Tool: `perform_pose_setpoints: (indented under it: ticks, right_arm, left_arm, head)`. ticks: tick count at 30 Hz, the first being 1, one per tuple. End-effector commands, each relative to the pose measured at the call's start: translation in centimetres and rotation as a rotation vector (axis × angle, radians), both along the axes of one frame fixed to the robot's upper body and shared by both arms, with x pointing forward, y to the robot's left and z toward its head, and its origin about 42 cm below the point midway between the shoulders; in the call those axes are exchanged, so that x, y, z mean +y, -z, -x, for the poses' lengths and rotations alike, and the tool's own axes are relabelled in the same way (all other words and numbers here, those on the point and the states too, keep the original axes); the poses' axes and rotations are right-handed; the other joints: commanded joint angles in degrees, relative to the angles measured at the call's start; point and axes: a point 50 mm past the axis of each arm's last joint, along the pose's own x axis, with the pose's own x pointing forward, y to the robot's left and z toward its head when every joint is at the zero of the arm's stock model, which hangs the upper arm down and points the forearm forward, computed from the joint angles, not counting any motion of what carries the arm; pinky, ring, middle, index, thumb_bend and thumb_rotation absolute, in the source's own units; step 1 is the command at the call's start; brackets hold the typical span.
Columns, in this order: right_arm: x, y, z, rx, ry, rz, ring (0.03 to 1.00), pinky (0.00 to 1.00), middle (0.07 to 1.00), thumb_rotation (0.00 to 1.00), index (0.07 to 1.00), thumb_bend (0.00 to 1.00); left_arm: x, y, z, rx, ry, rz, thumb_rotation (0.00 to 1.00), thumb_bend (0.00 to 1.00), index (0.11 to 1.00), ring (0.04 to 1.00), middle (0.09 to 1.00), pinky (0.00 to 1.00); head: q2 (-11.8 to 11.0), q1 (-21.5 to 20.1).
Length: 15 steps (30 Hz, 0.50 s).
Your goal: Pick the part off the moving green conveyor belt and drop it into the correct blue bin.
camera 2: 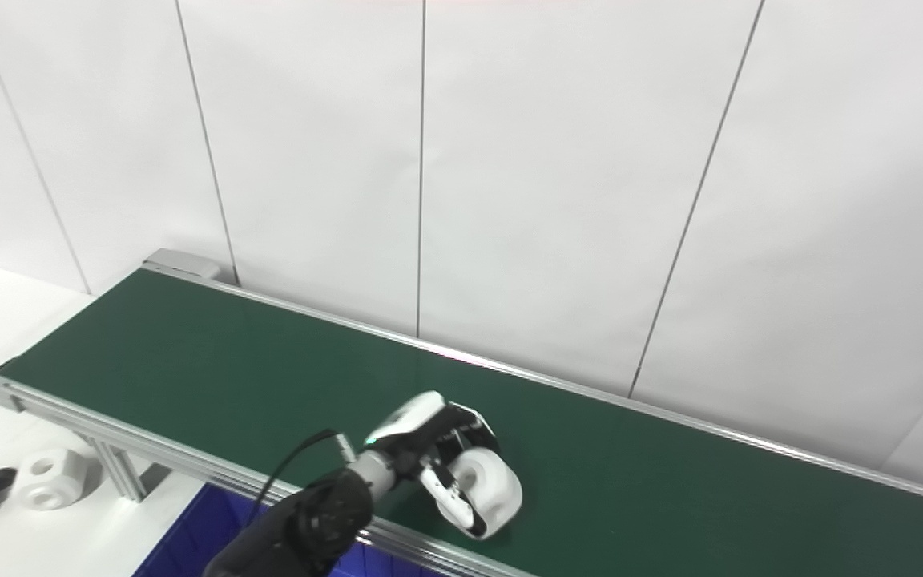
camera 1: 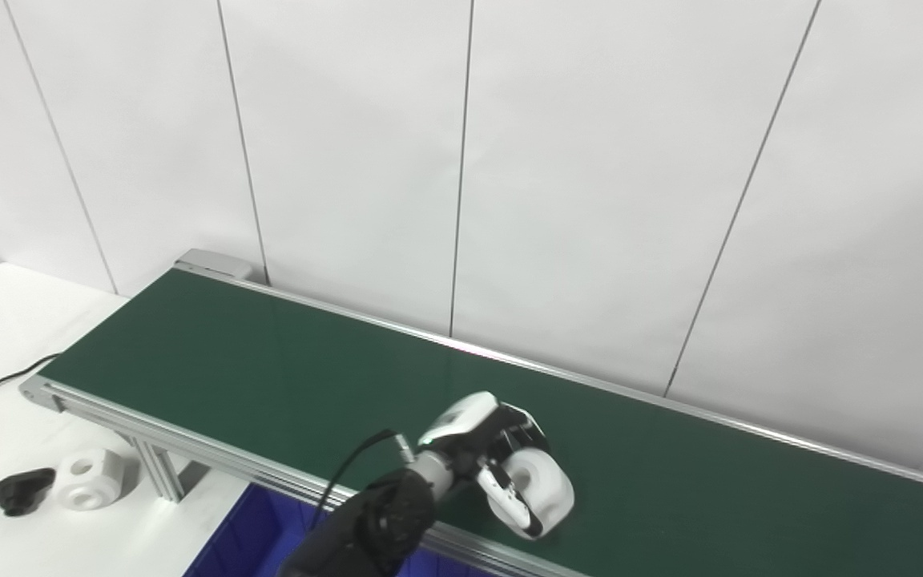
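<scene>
Left hand reaches in at the lower centre of the frame, fingers wrapped around the white part on the green conveyor belt. Blue bin sits below the belt, lower left.

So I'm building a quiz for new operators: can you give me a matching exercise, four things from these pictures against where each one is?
Things:
1. white cylindrical part
2. white block with holes
3. black part
4. blue bin

Places:
A. below the conveyor's near rail
B. on the white table, leftmost
C. on the green belt, in the left hand
D. on the white table, beside the conveyor's leg

Pairs: 1-C, 2-D, 3-B, 4-A
</scene>
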Motion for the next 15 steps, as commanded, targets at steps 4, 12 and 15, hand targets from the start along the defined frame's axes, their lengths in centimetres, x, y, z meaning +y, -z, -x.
perform_pose_setpoints:
  ticks: [4, 12, 15]
  right_arm:
    - [0.8, -1.6, -0.2, -0.106, 0.007, 0.007, 1.0, 1.0, 1.0, 0.93, 1.0, 0.61]
    - [1.4, -3.7, -0.2, -0.179, -0.004, 0.02, 0.978, 0.95, 0.976, 0.79, 0.997, 0.73]
    - [1.8, -4.8, -0.7, -0.189, 0.009, 0.035, 0.95, 0.91, 0.95, 0.73, 0.975, 0.73]
  left_arm:
    - [1.5, -4.7, 1.9, -0.145, 0.047, 0.148, 0.0, 0.49, 0.464, 0.46, 0.561, 0.47]
    - [5.3, -6.4, 7.6, -0.081, 0.131, 0.187, 0.0, 0.5, 0.46, 0.491, 0.537, 0.51]
    - [5.9, -5.3, 9.0, -0.052, 0.161, 0.201, 0.0, 0.5, 0.465, 0.487, 0.527, 0.51]
  head:
    - [3.27, -5.05]
    - [12.81, -20.2]
    - [13.36, -20.88]
